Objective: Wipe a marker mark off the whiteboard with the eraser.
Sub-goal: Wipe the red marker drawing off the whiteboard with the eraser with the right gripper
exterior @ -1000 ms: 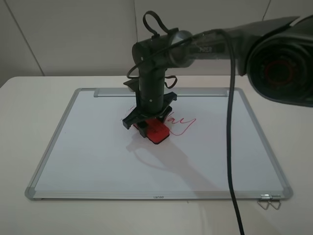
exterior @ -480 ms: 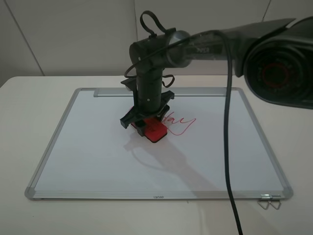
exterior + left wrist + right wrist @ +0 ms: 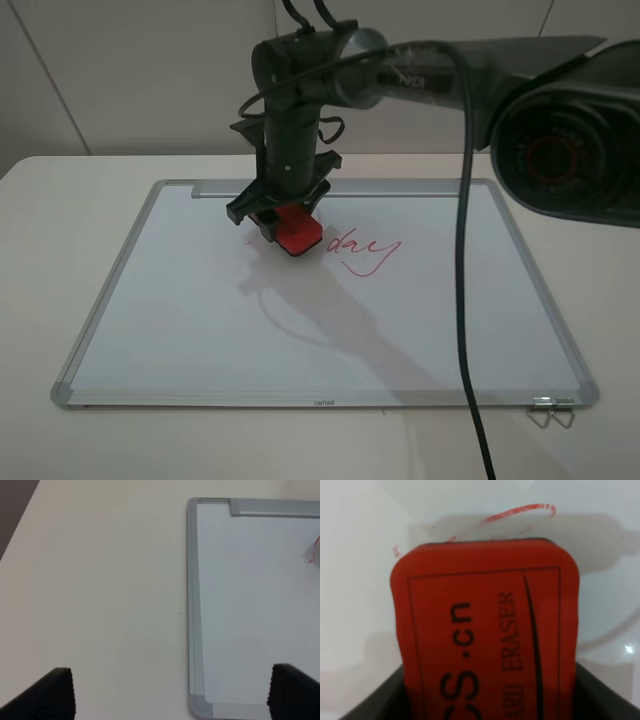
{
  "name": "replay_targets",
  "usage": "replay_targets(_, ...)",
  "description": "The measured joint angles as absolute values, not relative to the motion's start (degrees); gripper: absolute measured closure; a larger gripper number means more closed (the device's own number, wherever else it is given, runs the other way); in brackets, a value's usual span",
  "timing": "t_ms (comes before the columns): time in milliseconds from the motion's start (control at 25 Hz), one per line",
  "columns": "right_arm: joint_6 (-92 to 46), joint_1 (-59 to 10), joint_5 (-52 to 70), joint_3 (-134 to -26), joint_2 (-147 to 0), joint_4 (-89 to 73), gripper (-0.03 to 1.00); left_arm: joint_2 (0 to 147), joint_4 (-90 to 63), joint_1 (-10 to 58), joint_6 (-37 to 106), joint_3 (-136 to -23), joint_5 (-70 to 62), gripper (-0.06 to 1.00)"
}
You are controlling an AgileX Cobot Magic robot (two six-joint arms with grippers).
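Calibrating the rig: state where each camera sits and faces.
Exterior high: mounted high at the table's front, facing the whiteboard; shows the right arm, right gripper holding the eraser.
Left wrist: above the table, looking down at the whiteboard's corner; left gripper fingertips, spread apart.
Right wrist: close behind the eraser, facing the board; jaw edges show.
Shared: exterior and right wrist both see the eraser.

Red eraser in right hand

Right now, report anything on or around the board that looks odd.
A half-wiped streak of the marker mark shows just past the eraser on the whiteboard. A loose wire clip lies at its near right corner.
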State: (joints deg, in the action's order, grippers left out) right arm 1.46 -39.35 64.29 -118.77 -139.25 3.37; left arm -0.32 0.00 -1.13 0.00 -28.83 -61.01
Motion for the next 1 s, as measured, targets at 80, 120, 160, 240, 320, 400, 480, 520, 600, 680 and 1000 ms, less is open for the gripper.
replay_targets(80, 1.5, -39.4, 61.8, -118.8, -139.2, 3.6, 0.46, -0.3, 0.0, -1.1, 0.0, -28.8, -61.0, 0.17)
replay_targets(120, 1.5, -39.3, 60.7, -118.8, -139.2, 3.8, 0.46, -0.3, 0.0, -1.1, 0.0, -28.8, -61.0, 0.17)
replay_targets(160, 1.5, -39.3, 59.6, -118.8, -139.2, 4.0, 0.46, -0.3, 0.0, -1.1, 0.0, -28.8, -61.0, 0.17)
replay_targets(240, 1.5, -39.1, 58.0, -118.8, -139.7, 4.2, 0.46, -0.3, 0.0, -1.1, 0.0, -28.8, -61.0, 0.17)
replay_targets(320, 1.5, -38.6, 57.3, -119.4, -140.7, 4.2, 0.46, -0.3, 0.0, -1.1, 0.0, -28.8, -61.0, 0.17)
replay_targets(400, 1.5, -37.9, 57.4, -120.9, -142.5, 4.4, 0.46, -0.3, 0.0, -1.1, 0.0, -28.8, -61.0, 0.17)
replay_targets(480, 1.5, -37.5, 58.4, -123.9, -144.5, 4.7, 0.46, -0.3, 0.0, -1.1, 0.0, -28.8, -61.0, 0.17)
replay_targets(520, 1.5, -37.4, 59.2, -125.4, -145.5, 4.7, 0.46, -0.3, 0.0, -1.1, 0.0, -28.8, -61.0, 0.17)
replay_targets(600, 1.5, -37.4, 61.1, -129.1, -147.4, 5.2, 0.46, -0.3, 0.0, -1.1, 0.0, -28.8, -61.0, 0.17)
replay_targets(680, 1.5, -37.4, 63.8, -132.4, -149.4, 5.9, 0.46, -0.3, 0.0, -1.1, 0.0, -28.8, -61.0, 0.17)
replay_targets(1000, -2.5, -37.3, 69.3, -136.5, -152.3, 6.0, 0.46, -0.3, 0.0, -1.1, 0.0, -28.8, -61.0, 0.17)
